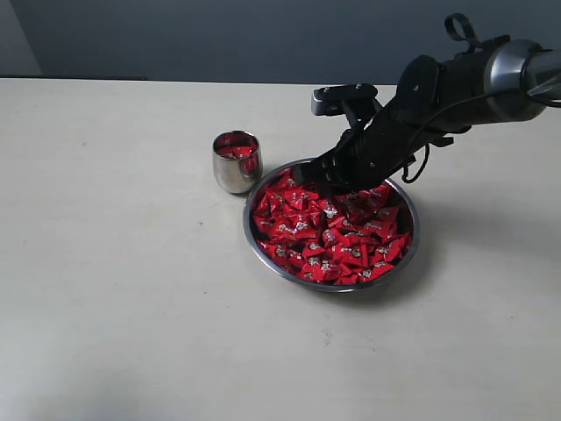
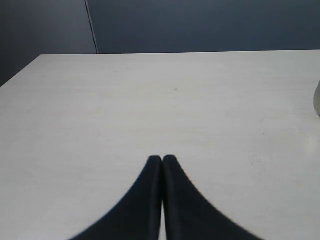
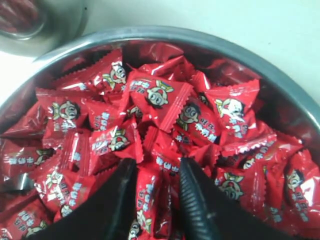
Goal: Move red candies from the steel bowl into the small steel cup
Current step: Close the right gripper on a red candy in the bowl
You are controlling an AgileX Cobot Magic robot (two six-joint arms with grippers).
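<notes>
Two grippers. Left gripper (image 2: 162, 159): fingertips pressed together, nothing between them, above bare worktop (image 2: 100, 110). Further right on the worktop, one small steel cup (image 1: 237, 163), upright, just beside the left rim of one steel bowl (image 1: 249, 232); touching or a sliver apart, cannot tell. Inside the cup, a few red wrappers, count unclear. In the bowl, red candies (image 1: 329, 237) heaped across its whole width, several dozen, too overlapped for an exact count. Right gripper (image 3: 156, 167): in from the right, tips just above the heap on the cup's side, fingers set apart; whether a candy is between them, cannot tell.
</notes>
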